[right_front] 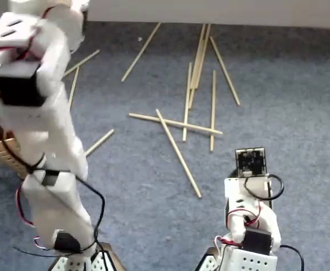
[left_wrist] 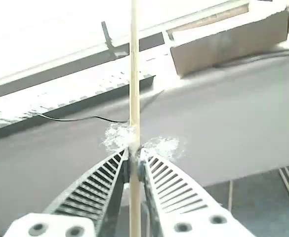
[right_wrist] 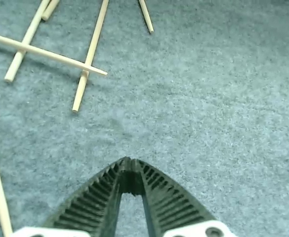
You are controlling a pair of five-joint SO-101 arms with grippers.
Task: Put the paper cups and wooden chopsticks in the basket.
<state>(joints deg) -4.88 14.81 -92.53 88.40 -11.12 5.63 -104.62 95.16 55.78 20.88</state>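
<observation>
Gripping left claw (left_wrist: 134, 151), chopstick (left_wrist: 133, 59) ends cropped

One pale chopstick (left_wrist: 133, 74) is clamped in the left jaws; loose chopsticks (right_front: 176, 124) lie scattered, some crossed, on carpet (right_front: 300, 113).

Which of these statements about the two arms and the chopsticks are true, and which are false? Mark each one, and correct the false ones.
1. The left claw is shut on a wooden chopstick. True.
2. The right claw is carrying a chopstick. False: it is shut with nothing in it, above bare grey-blue carpet.
3. Several loose chopsticks lie scattered on the carpet. True.
4. The loose chopsticks all lie side by side, with none crossing. False: they point in different directions, and several cross over one another.
</observation>
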